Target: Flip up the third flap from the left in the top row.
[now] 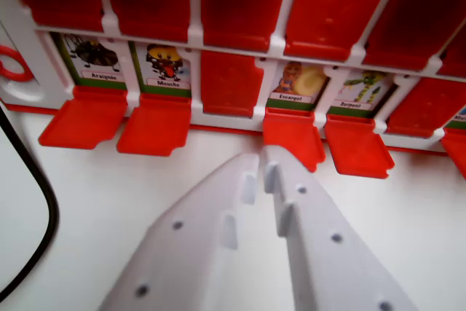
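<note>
A white game board (195,34) with rows of red flaps fills the top of the wrist view. In the nearest row, the flaps under the spider picture (82,118) and the fly picture (154,125) lie flat on the table. The third flap from the wrist view's left (229,84) stands upright and covers its picture. Beyond it, the snail flap (293,135) and the snake flap (358,147) lie flat. The row behind shows only upright red flaps (244,1). My white gripper (261,159) is shut with nothing in it, its tips just in front of the snail flap's left corner.
A black cable (40,202) curves over the white table at the wrist view's left. A red ring-shaped part (13,63) sits on the board's left edge. More flaps run off past the wrist view's right edge (429,103).
</note>
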